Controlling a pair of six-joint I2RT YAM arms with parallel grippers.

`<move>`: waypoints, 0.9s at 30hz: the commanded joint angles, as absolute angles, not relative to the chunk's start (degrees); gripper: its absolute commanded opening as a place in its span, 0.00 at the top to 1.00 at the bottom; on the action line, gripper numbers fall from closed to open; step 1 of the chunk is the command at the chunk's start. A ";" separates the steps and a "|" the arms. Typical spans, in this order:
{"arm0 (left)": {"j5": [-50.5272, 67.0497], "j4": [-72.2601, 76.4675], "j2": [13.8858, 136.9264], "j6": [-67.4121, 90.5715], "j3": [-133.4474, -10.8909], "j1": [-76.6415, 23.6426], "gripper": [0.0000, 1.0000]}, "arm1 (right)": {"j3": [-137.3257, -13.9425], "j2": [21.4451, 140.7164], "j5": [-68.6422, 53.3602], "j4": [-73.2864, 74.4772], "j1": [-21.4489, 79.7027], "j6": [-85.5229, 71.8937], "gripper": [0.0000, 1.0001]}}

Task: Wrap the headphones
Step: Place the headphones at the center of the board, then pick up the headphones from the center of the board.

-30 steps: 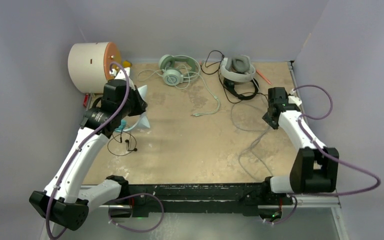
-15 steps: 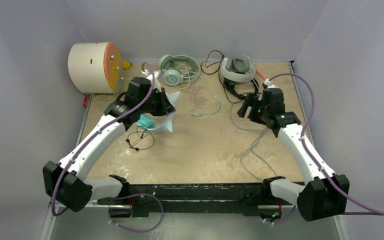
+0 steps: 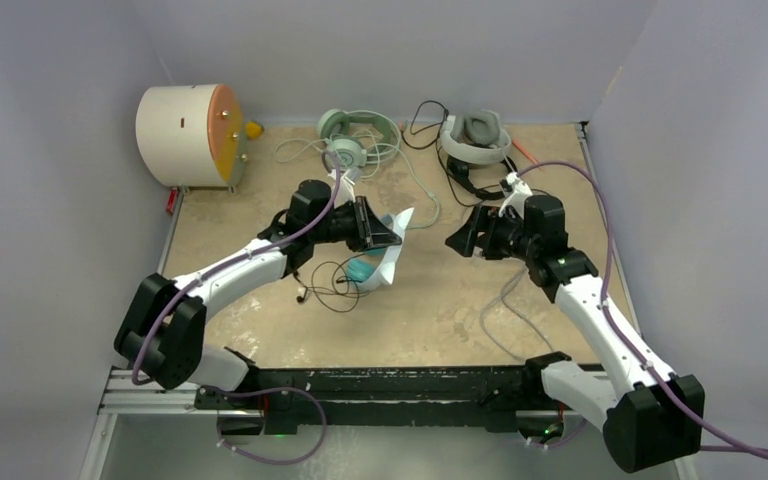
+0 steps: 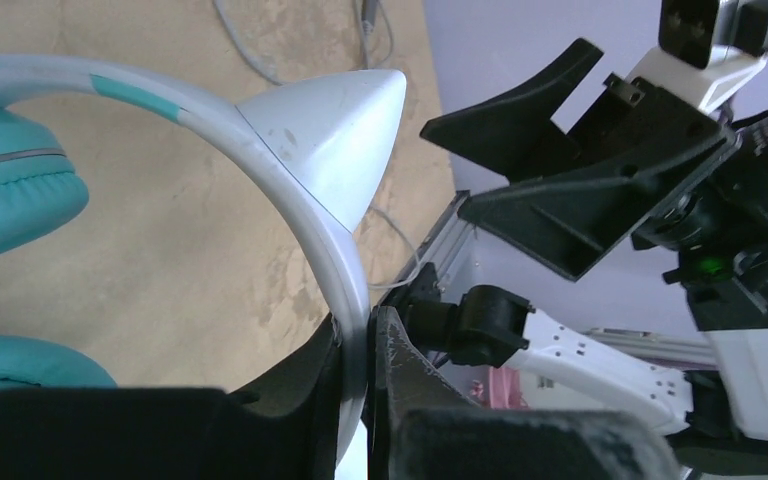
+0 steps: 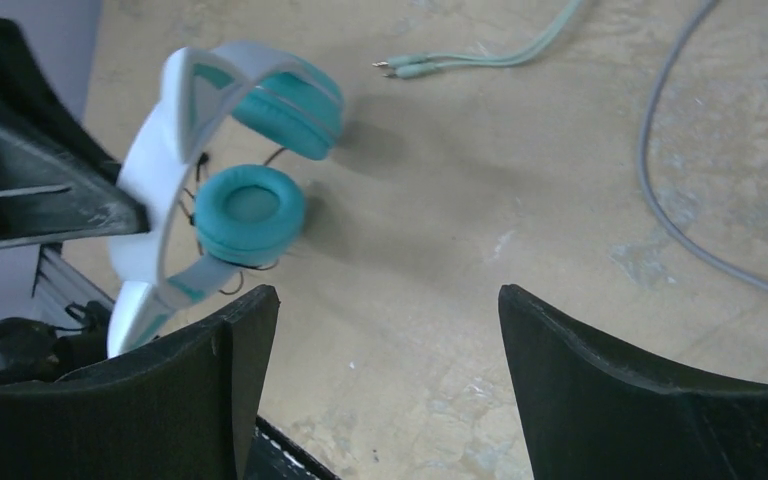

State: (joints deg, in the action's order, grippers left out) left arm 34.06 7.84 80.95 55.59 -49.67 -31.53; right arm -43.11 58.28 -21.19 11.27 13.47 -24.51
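While the left gripper (image 4: pixel 362 335) is clamped shut on the white band of the teal headset (image 5: pixel 250 208), we see the band pinched thin between its two fingers, just below a pointed white ear on the band. Both teal cups hang beside the fingers, facing each other. They look raised off the table (image 3: pixel 430 310), judging by the shadow under them in the right wrist view. A thin black cable (image 3: pixel 325 288) drops from this headset and lies looped on the table under the left arm.

We see the right gripper (image 3: pixel 460 238) with its fingers spread wide apart and nothing between them. It points at the held headset across a gap near the table's middle, close but not touching.

Further out, the mint-green headset (image 3: pixel 345 140) lies at the far edge, behind the left gripper. Its pale green cable (image 3: pixel 422 200) runs toward the middle and ends in two plugs. The white-and-grey headset (image 3: pixel 475 135) sits at the far right, behind the right gripper. The thin black headset (image 3: pixel 482 185) is just in front of it and touching it, though we cannot make out its shape well. A grey cable (image 3: pixel 505 290) runs from that area under the right arm toward the near edge.

The cream drum (image 3: pixel 185 135) with an orange face stands in the far left corner, well apart from both grippers.
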 commanded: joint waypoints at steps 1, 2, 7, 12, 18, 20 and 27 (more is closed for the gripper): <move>37.18 22.34 82.80 60.55 -49.43 -31.02 0.90 | -41.68 56.73 -27.72 5.86 13.39 -24.51 0.16; 37.18 22.09 83.40 60.09 -49.33 -30.98 0.88 | -41.61 56.96 -28.30 5.88 13.36 -24.82 0.16; 38.23 17.53 83.10 52.92 -50.10 -30.98 0.44 | -40.51 58.89 -33.93 3.65 13.38 -27.59 0.13; 27.61 2.02 76.09 41.44 -52.73 -31.07 0.22 | -38.10 60.47 -36.31 0.52 13.44 -31.82 0.07; 16.12 -11.81 70.36 30.92 -53.71 -31.19 0.22 | -38.95 64.93 -26.42 6.05 13.84 -32.87 0.12; 13.09 -14.61 69.35 29.52 -53.15 -31.26 0.22 | -41.22 66.19 -17.22 11.90 15.99 -32.95 0.15; 9.93 -14.30 66.38 29.34 -48.22 -31.60 0.24 | -45.39 71.03 10.97 25.64 25.75 -44.62 0.17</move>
